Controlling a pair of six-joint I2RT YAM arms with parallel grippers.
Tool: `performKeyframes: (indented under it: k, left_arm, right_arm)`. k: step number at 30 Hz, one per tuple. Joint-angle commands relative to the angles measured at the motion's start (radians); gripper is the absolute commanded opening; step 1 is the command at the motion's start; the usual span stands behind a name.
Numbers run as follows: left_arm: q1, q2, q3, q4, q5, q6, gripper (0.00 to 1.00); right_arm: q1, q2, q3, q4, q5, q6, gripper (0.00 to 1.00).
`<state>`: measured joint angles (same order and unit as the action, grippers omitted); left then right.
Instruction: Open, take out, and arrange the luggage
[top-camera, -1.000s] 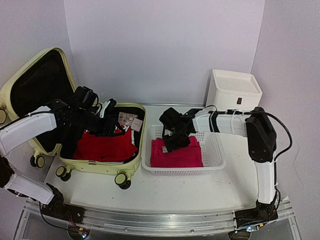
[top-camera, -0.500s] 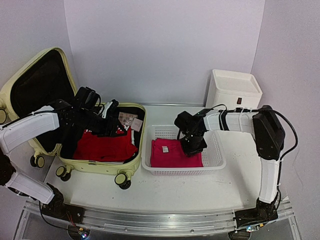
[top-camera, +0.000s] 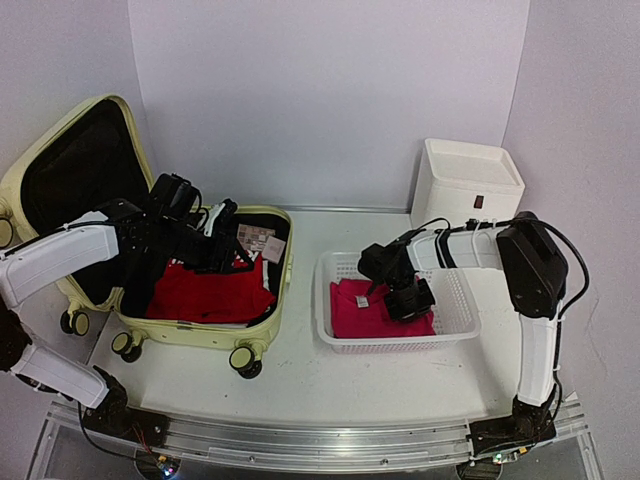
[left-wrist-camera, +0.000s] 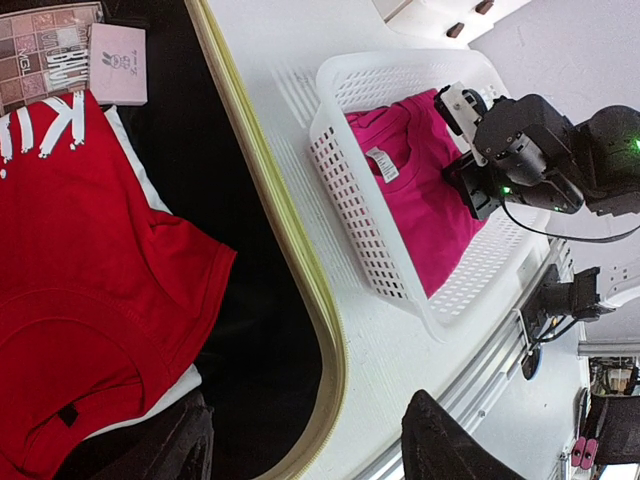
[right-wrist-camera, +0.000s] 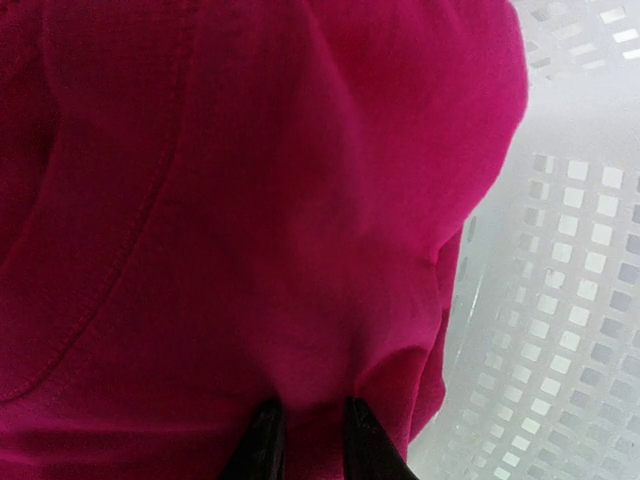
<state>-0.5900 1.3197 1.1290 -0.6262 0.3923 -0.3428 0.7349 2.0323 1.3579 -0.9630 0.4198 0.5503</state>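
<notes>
Nearest the arm bases, the luggage (top-camera: 185, 333) sits at 9 o'clock on the table (top-camera: 300, 385). It's open, with the lid propped up toward 10 and a red shirt (top-camera: 205, 295) lying in the lower half. The left gripper (left-wrist-camera: 310, 440) hangs over it, fingers spread wide and holding nothing. Its arm blocks the far left part of the shirt.

Over at 3 o'clock, a bit apart from the suitcase, is a white mesh basket (top-camera: 400, 343) with a pink shirt (top-camera: 352, 312) in it. The right gripper (right-wrist-camera: 308, 420) is down in there, fingers nearly together and pinching a fold of pink fabric.

Farthest back, around 1 o'clock, is a white box (top-camera: 466, 180).
</notes>
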Motion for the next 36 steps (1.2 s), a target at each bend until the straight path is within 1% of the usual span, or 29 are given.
performKeyframes:
  k: [1, 3, 5, 7, 9, 12, 16, 18, 22, 24, 25, 28, 30, 32, 36]
  left_arm:
    - [-0.015, 0.001, 0.022, 0.040, 0.011, 0.001, 0.65]
    - [-0.075, 0.043, 0.048, 0.040, -0.027, 0.004, 0.67]
    - [-0.183, 0.111, 0.106, 0.042, -0.113, 0.000, 0.71]
    - [-0.277, 0.205, 0.177, 0.048, -0.187, -0.035, 0.73]
    - [-0.314, 0.308, 0.239, 0.055, -0.228, -0.119, 0.72]
    - [-0.352, 0.435, 0.340, 0.062, -0.295, -0.146, 0.70]
    - [-0.368, 0.540, 0.417, 0.063, -0.356, -0.180, 0.70]
    - [-0.370, 0.585, 0.442, 0.063, -0.382, -0.196, 0.70]
    - [-0.370, 0.648, 0.461, 0.062, -0.426, -0.225, 0.66]
    - [-0.370, 0.669, 0.462, 0.061, -0.439, -0.231, 0.64]
    - [-0.370, 0.675, 0.461, 0.062, -0.440, -0.234, 0.63]
    - [-0.370, 0.696, 0.466, 0.062, -0.452, -0.233, 0.62]
    - [-0.370, 0.705, 0.466, 0.061, -0.462, -0.231, 0.62]
    - [-0.370, 0.707, 0.459, 0.059, -0.473, -0.235, 0.62]
    - [-0.370, 0.702, 0.438, 0.049, -0.510, -0.242, 0.54]
  right_arm:
    - [-0.009, -0.023, 0.025, -0.102, 0.101, 0.057, 0.22]
    - [-0.008, -0.023, 0.044, -0.100, 0.069, 0.046, 0.23]
    - [-0.008, -0.042, 0.042, -0.069, 0.006, 0.028, 0.23]
    - [-0.007, -0.081, 0.015, -0.013, -0.043, 0.004, 0.24]
    - [-0.008, -0.118, -0.005, 0.013, -0.058, -0.008, 0.25]
    - [-0.009, -0.150, -0.029, 0.042, -0.073, -0.047, 0.26]
    - [-0.011, -0.186, -0.041, 0.059, -0.097, -0.083, 0.26]
    - [-0.012, -0.215, -0.048, 0.074, -0.109, -0.104, 0.29]
    - [-0.041, -0.229, -0.032, 0.094, -0.151, -0.125, 0.50]
    - [-0.061, -0.213, -0.026, 0.102, -0.146, -0.133, 0.59]
    - [-0.070, -0.201, -0.020, 0.105, -0.147, -0.136, 0.61]
    - [-0.087, -0.174, -0.019, 0.105, -0.162, -0.125, 0.64]
    - [-0.087, -0.172, -0.043, 0.105, -0.160, -0.123, 0.68]
    - [-0.087, -0.161, -0.070, 0.105, -0.160, -0.124, 0.70]
    - [-0.087, -0.149, -0.128, 0.105, -0.149, -0.116, 0.71]
